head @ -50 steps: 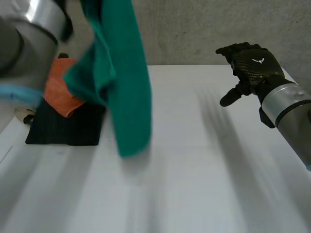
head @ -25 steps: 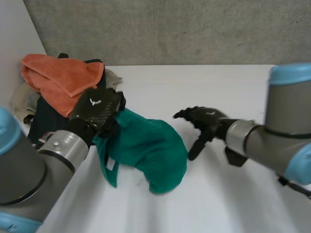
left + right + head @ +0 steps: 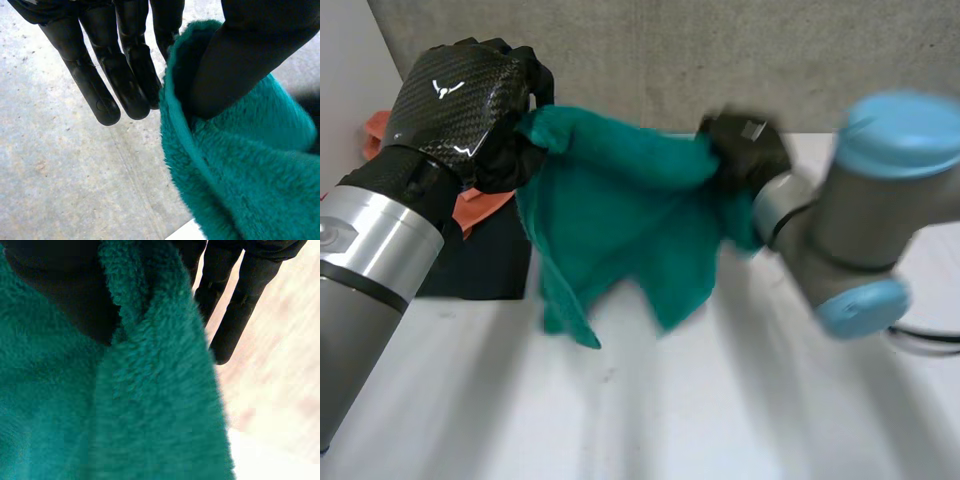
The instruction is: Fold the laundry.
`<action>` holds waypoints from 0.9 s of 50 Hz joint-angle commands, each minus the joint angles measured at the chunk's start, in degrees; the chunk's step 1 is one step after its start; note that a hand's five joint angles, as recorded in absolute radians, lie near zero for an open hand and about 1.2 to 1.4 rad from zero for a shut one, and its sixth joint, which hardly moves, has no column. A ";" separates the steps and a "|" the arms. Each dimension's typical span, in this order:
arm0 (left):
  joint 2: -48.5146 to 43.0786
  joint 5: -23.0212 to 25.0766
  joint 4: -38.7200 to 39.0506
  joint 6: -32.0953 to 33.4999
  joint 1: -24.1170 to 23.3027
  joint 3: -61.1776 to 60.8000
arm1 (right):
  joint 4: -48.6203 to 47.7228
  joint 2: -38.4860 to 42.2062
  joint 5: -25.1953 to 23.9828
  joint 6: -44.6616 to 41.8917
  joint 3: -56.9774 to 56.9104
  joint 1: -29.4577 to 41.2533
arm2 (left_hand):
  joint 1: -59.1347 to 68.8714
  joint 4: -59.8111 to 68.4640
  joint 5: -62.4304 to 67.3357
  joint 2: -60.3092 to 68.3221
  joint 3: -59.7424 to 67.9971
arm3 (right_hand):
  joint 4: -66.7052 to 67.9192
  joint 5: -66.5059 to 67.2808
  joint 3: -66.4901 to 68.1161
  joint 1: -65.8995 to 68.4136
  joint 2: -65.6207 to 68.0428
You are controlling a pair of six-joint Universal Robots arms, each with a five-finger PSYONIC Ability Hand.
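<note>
A teal fleece towel (image 3: pixel 620 215) hangs in the air above the white table (image 3: pixel 740 400), stretched between my two hands. My left hand (image 3: pixel 470 105) is raised at the left and shut on the towel's upper left corner. In the left wrist view the thumb presses the towel (image 3: pixel 240 175) against a finger while the other fingers (image 3: pixel 125 75) stay straight. My right hand (image 3: pixel 745 145) grips the upper right corner. The right wrist view has the towel (image 3: pixel 125 405) pinched under the thumb, with the remaining fingers (image 3: pixel 235 310) straight beside it. The lower edge dangles in uneven points.
An orange cloth (image 3: pixel 472 207) lies on a black garment (image 3: pixel 480 262) at the table's far left, behind my left arm. A grey wall (image 3: pixel 720 60) runs along the back edge. Bare white tabletop lies below the hanging towel.
The towel was hanging in the air from my left hand; now it is spread. My right hand, open before, has shut on its other corner.
</note>
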 commanded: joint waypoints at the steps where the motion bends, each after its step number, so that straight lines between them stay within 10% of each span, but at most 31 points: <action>1: -2.74 -2.07 0.21 -4.59 -4.11 -2.42 | -10.55 -9.11 -5.84 -6.10 1.98 -3.50 | 15.51 11.26 13.86 11.50 11.79 | 11.81 14.26 12.10 15.76 12.36; 16: -17.69 -8.84 6.80 -18.39 -24.15 -9.99 | -7.30 9.78 -18.59 -7.41 2.51 -3.76 | 15.51 11.26 13.86 11.50 11.79 | 11.81 14.26 12.10 15.76 12.36; 20: -16.99 -9.81 4.26 -18.22 -24.77 -9.64 | -5.02 12.77 -22.54 -10.75 3.12 -2.88 | -13.33 -17.57 -14.98 -17.34 -17.05 | -8.76 -6.32 -8.47 -4.81 -8.21; 21: -16.46 -9.89 3.56 -18.13 -24.69 -9.55 | -3.45 12.69 -24.20 -12.41 3.04 -2.88 | -20.23 -24.48 -21.88 -24.24 -23.95 | -38.71 -36.26 -38.42 -34.76 -38.16; 23: -14.54 -10.07 1.19 -17.52 -24.25 -9.55 | -1.77 12.25 -25.27 -13.83 2.60 -3.06 | -37.35 -41.60 -39.00 -41.36 -41.07 | -57.79 -55.35 -57.50 -53.84 -57.24; 45: 4.20 -1.29 -3.66 -12.94 -3.86 -12.36 | 22.13 0.64 -14.20 -3.73 -2.85 -13.08 | -51.42 -55.66 -53.07 -55.43 -55.14 | -57.02 -54.57 -56.72 -53.06 -56.47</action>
